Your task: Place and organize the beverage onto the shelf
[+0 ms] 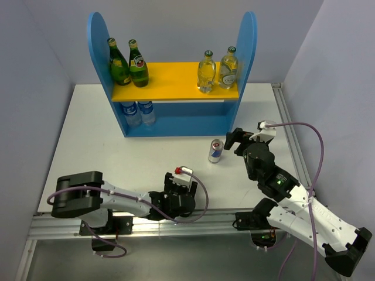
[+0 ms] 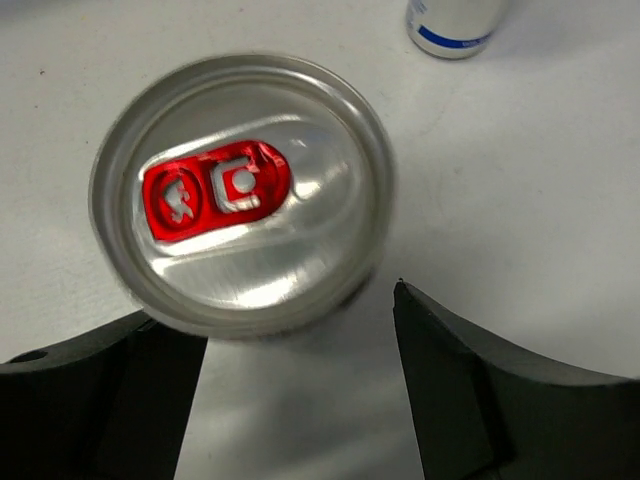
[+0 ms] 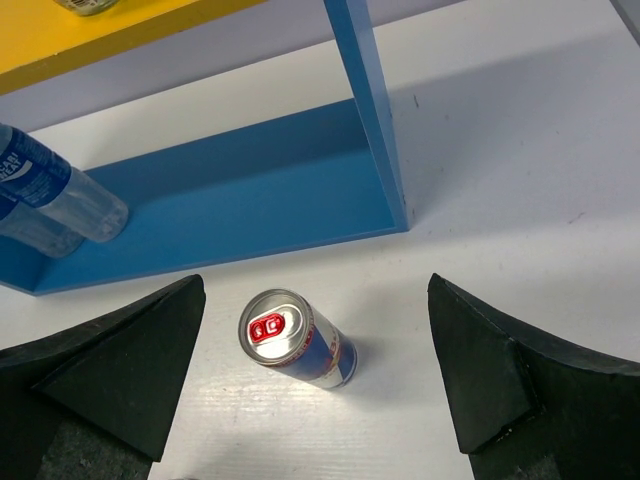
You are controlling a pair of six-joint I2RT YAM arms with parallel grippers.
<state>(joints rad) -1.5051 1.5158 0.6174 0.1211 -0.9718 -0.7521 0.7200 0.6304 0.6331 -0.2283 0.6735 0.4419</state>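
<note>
Right hand (image 3: 316, 290) spread wide, and the blue-silver can (image 3: 295, 340) stands upright on the surface (image 3: 520, 180) dead ahead, centred between its fingers (image 3: 130, 360) with the shelf (image 3: 370, 110) just beyond, while the left hand (image 2: 275, 305), open too, has the second can (image 2: 240, 190) upright right at its fingertips (image 2: 440, 360).

We see free room on the yellow top board (image 1: 174, 79) between green bottles (image 1: 138, 69) and clear bottles (image 1: 206, 73). Below, water bottles (image 1: 132, 113) block the left; a can (image 1: 215, 151) fronts the open right.
</note>
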